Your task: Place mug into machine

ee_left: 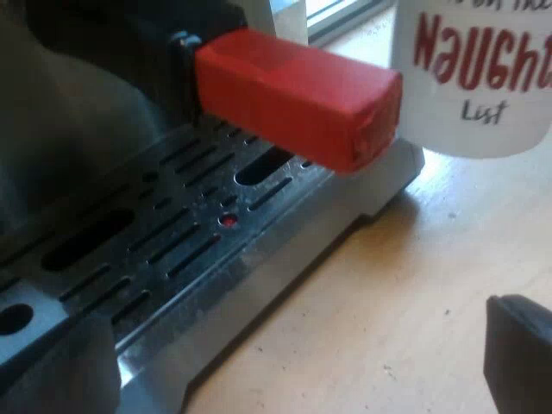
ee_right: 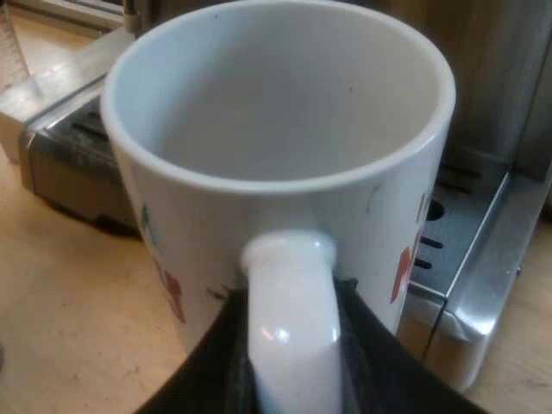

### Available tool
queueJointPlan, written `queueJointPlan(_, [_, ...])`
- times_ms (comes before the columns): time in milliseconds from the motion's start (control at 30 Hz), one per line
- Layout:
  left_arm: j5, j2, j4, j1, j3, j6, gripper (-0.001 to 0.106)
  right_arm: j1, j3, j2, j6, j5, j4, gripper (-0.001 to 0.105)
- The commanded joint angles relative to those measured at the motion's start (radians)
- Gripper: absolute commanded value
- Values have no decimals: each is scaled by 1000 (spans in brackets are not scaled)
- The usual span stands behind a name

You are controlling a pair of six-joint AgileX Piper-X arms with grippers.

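Table [ee_left: 388, 293]: light wood, carries the espresso machine [ee_right: 500, 78]. Machine's slotted metal drip tray [ee_left: 172, 250] sits at its front, with nothing standing on it. Mug [ee_right: 276, 112]: white, red lettering on the side, upright, empty. It's just off the tray's outer corner and over the table, not on the tray; can't tell if its base touches the table. Holder's handle is locked in at the machine front, and its red end [ee_left: 293, 90] sticks out above the tray, close to the mug's wall but apart from it. Right gripper [ee_right: 291, 345]: black fingers [ee_right: 379, 354] clamped on the mug's handle, one each side. Left gripper [ee_left: 285, 362]: low beside the tray's front edge, fingers [ee_left: 517, 358] spread wide, nothing between them.
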Motion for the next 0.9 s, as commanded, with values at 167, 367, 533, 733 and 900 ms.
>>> queueJointPlan(167, [-6, 3, -43, -7, -2, -10, 87, 0, -44, 136, -3, 15, -180, 0])
queueJointPlan(367, [-6, 3, -44, -7, -2, -10, 87, 0, -65, 276, -3, 15, -265, 0])
queueJointPlan(533, [-6, 3, -53, -7, -2, -10, 87, 0, -105, 393, -3, 15, -342, 0])
queueJointPlan(733, [-6, 3, -61, -7, -2, -10, 87, 0, -185, 518, -3, 15, -358, 0])
queueJointPlan(900, [-6, 3, -61, -7, -2, -10, 87, -2, -238, 612, -3, 15, -393, 0])
